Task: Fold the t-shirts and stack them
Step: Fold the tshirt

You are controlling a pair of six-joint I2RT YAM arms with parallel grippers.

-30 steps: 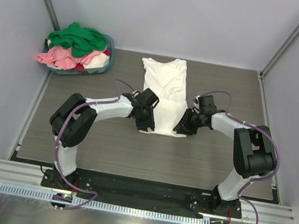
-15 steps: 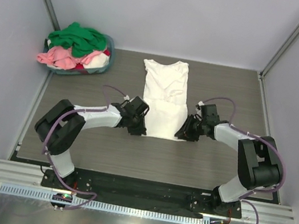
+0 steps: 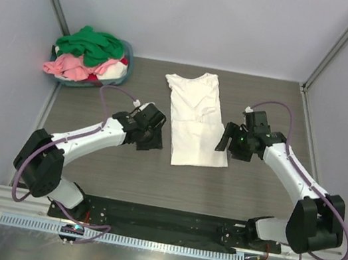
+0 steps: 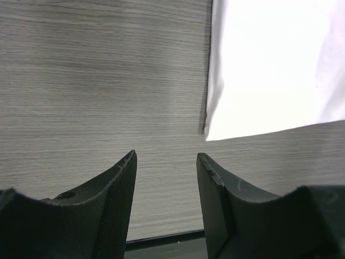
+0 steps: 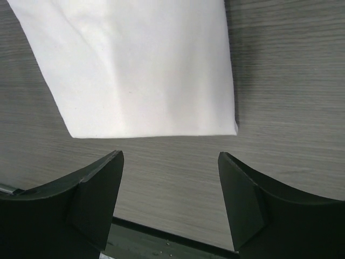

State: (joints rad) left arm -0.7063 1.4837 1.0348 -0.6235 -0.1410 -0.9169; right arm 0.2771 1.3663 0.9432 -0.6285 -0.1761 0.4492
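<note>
Tabletop (image 3: 119, 174): left pincer (image 4: 166, 156), right pincer (image 5: 170, 155) agape (both empty).

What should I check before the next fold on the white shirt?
1. Open, empty left tool: ok.
2. Open, empty right tool: ok.
3. Both tools clear of the white shirt: ok, one sits on each side of it over the table.
4. Near hem corners in view: ok, the left wrist view shows one and the right wrist view shows both.
5. Hem flat, no bunching: ok.
6. Shirt square to the table edge: not ok, it lies slightly skewed.
</note>
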